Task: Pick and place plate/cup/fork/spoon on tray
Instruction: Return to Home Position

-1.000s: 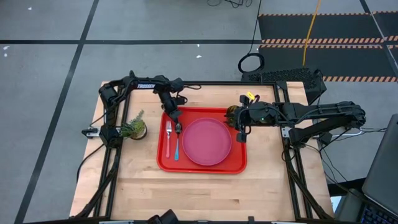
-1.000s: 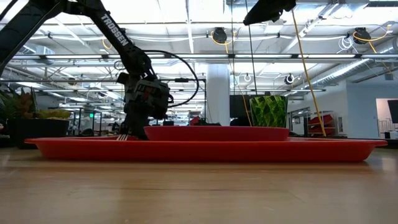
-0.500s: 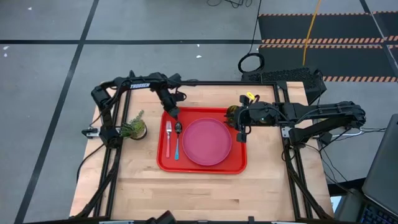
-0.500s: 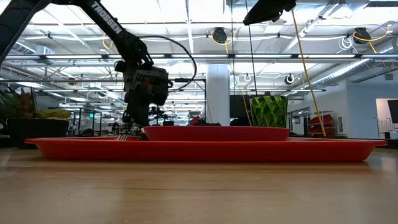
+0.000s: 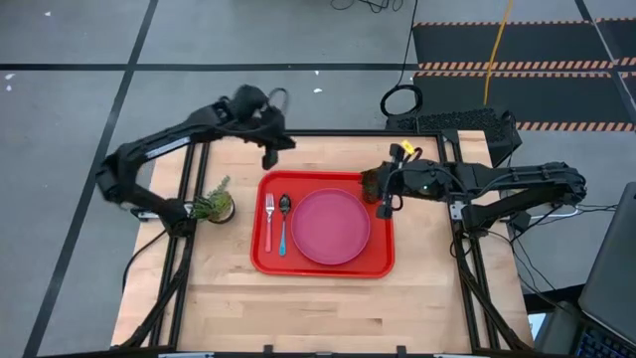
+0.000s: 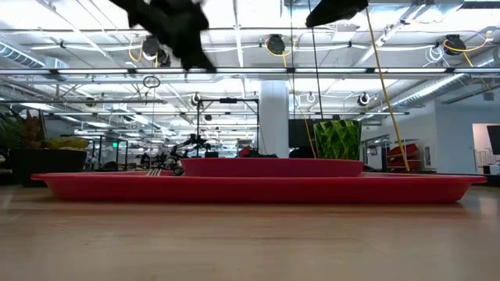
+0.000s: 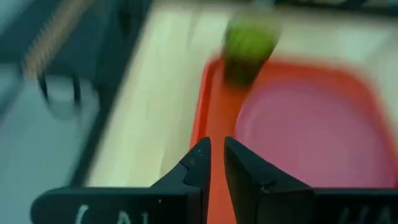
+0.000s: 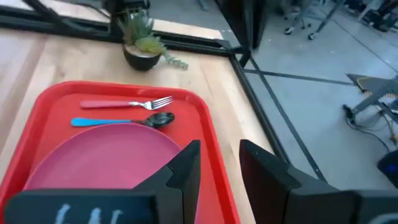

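Note:
The red tray [image 5: 383, 257] lies mid-table. On it rest the pink plate [image 5: 330, 227], the pink-handled fork [image 5: 268, 221] and the blue-handled spoon [image 5: 283, 221], side by side left of the plate. The dark green cup [image 5: 370, 182] stands upright on the tray's far right corner, also in the low view [image 6: 337, 140]. My left gripper [image 5: 268, 157] hangs high over the table's far edge beyond the tray, its fingers [image 7: 216, 147] a narrow gap apart and empty. My right gripper [image 8: 217, 146] is open and empty, above the tray's right side near the cup.
A small potted plant [image 5: 214, 206] stands on the table left of the tray. Bare wood lies between the tray and the table's near edge [image 5: 318, 318]. The table's dark frame runs along its sides.
My left gripper has risen from the spoon's bowl end on the tray, going up and toward the table's far edge while rolling. Fork and spoon lie where they were.

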{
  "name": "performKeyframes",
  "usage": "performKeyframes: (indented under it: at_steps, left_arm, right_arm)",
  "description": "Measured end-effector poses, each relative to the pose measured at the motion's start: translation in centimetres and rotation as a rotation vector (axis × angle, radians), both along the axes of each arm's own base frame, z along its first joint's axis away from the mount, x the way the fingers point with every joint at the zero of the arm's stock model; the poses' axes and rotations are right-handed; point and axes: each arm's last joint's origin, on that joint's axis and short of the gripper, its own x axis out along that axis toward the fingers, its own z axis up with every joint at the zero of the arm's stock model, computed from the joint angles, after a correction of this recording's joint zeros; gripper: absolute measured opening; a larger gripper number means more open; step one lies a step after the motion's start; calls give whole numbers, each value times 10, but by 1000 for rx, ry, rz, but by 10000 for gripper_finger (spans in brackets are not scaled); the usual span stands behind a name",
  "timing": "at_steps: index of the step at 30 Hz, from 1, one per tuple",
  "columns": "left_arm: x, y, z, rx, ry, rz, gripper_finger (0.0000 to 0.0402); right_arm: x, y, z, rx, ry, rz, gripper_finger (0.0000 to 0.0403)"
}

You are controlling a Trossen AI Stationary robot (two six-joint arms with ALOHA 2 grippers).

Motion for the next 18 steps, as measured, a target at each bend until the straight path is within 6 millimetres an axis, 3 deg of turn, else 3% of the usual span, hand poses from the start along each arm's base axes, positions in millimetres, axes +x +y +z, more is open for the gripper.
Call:
performKeyframes:
  at_steps: [4,7,13,18]
  left_arm:
    - [-22,-21,44,55,-216,-86,47]
    - [-46,-38,54,66,-273,-84,47]
    - [-88,-77,35,56,-417,14,47]
    - [-115,-105,15,44,-499,122,46]
  right_arm:
    - [-15,0,1,18,-72,3,105]
    - [-39,1,-4,30,-191,26,105]
    - [-99,-2,-15,123,-432,27,105]
    - [-114,-1,-34,232,-453,55,105]
